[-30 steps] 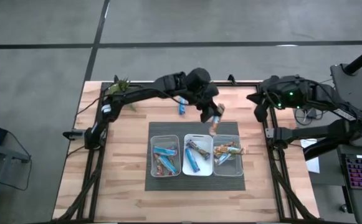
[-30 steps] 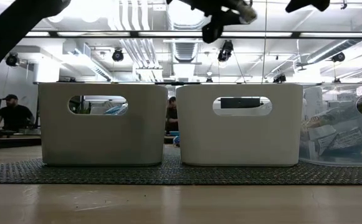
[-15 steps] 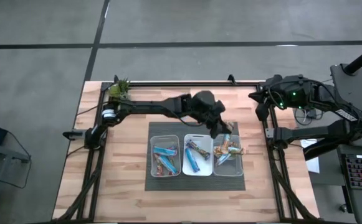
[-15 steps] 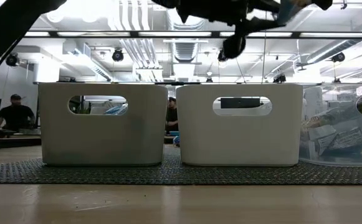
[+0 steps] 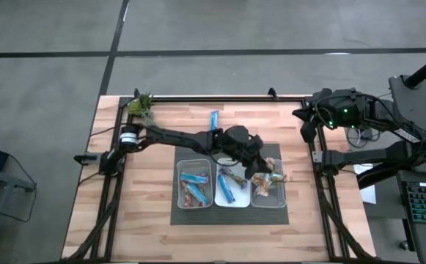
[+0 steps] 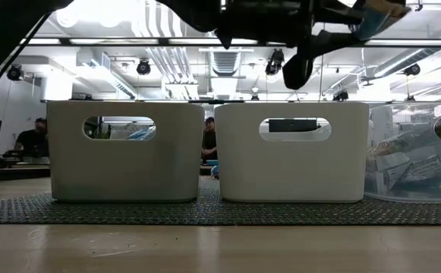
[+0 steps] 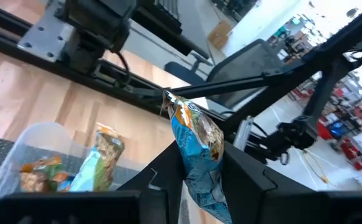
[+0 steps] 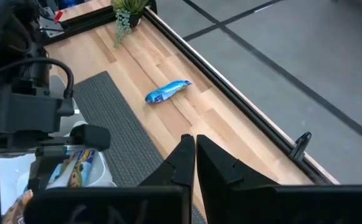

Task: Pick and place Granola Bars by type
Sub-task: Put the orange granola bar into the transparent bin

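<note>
While the left gripper (image 5: 258, 163) is pinching a blue-and-tan bar (image 7: 196, 151) above the right-hand bin (image 5: 280, 199) at frame centre, it should be lowering before releasing; the right gripper (image 8: 190, 163) is idling shut, upper right.

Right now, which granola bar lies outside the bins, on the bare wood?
The lone blue bar near the table's far edge, behind the mat. Every other bar sits in a bin, except the one held in the left gripper's fingers above the right-hand bin.
</note>
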`<control>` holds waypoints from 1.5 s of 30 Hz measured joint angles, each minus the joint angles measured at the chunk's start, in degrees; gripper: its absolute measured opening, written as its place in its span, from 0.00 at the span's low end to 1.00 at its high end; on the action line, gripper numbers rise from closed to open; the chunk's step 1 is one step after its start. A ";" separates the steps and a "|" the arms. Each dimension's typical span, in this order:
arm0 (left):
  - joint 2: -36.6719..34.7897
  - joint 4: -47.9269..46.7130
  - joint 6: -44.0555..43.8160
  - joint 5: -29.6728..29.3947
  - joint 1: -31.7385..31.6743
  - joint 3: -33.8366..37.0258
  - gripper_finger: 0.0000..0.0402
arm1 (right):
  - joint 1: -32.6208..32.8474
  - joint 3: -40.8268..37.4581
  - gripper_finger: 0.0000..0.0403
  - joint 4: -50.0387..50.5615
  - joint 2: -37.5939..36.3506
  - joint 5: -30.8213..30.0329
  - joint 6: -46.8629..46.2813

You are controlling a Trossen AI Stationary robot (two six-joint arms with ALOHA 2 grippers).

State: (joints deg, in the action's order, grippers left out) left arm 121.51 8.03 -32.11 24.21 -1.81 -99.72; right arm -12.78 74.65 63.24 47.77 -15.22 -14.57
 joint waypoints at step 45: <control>2.62 0.63 -12.58 -13.75 2.43 7.19 0.20 | -0.02 -0.11 0.02 -0.02 0.02 -1.47 -0.87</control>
State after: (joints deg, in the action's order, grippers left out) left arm 124.14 8.66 -44.69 10.46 0.62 -92.53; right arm -12.80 74.54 63.22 47.79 -16.69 -15.44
